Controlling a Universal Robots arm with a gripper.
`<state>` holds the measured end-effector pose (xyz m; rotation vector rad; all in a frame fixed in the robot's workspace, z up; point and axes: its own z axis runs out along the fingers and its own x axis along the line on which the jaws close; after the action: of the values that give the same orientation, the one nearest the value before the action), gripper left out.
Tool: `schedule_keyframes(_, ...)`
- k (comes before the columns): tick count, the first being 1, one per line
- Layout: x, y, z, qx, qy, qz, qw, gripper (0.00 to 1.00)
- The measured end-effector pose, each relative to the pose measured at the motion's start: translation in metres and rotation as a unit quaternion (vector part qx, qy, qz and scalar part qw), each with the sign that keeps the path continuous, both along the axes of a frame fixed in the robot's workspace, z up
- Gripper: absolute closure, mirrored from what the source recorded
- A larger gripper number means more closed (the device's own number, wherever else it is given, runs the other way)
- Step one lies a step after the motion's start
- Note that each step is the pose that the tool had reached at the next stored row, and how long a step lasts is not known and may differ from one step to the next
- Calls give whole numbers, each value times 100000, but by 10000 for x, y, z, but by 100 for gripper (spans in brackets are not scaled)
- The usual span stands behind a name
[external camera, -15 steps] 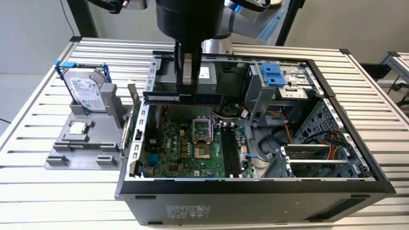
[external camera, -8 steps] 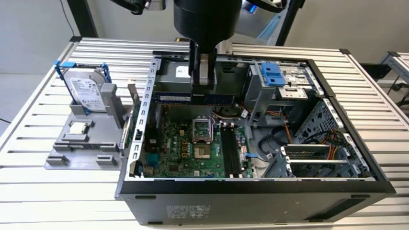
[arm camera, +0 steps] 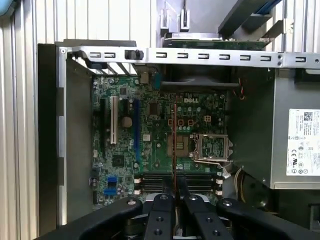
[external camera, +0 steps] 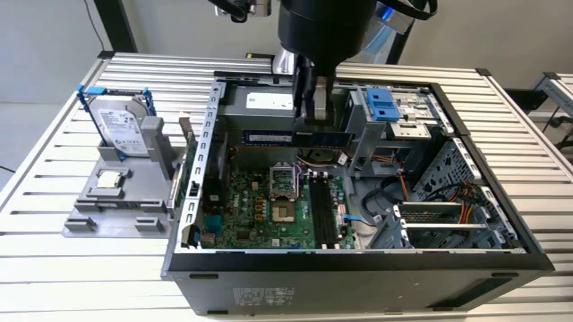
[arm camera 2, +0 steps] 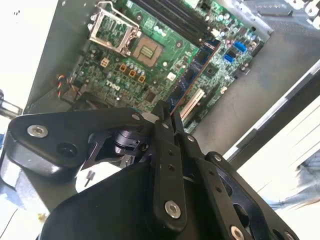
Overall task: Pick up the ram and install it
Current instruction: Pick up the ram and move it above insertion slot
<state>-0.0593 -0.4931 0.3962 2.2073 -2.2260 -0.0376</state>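
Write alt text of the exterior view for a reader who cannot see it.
The arm's tool holds the ram level over the motherboard of an open case. On the exterior view's left, a hard drive stands upright on a grey holder.

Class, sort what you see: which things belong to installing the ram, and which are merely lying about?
Job: ram, gripped in the jaws; memory slots; motherboard.
Lying about: hard drive; processor chip; grey stand.
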Motion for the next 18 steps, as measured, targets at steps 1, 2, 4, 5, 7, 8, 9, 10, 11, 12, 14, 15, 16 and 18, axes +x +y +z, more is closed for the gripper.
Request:
schedule_keyframes(1,34,0,0,-1,16,28,100000,100)
schedule_keyframes(2,67,0,0,2,33,55,100000,100)
schedule_keyframes(4,133,0,0,1,63,120,100000,100)
schedule_keyframes(5,167,0,0,4,79,148,100000,100)
schedule_keyframes(7,232,0,0,-5,114,205,100000,100)
schedule_keyframes(8,265,0,0,0,128,234,100000,100)
schedule_keyframes(9,298,0,0,-3,144,268,100000,100)
schedule_keyframes(10,331,0,0,-3,159,295,99999,100)
schedule_keyframes(11,364,0,0,1,173,323,99999,100)
schedule_keyframes(12,396,0,0,0,187,351,99999,100)
schedule_keyframes(14,462,0,0,-3,220,410,99999,100)
schedule_keyframes(15,494,0,0,0,233,439,99999,100)
schedule_keyframes(16,527,0,0,2,247,470,99999,100)
schedule_keyframes(18,591,0,0,2,276,526,99998,100)
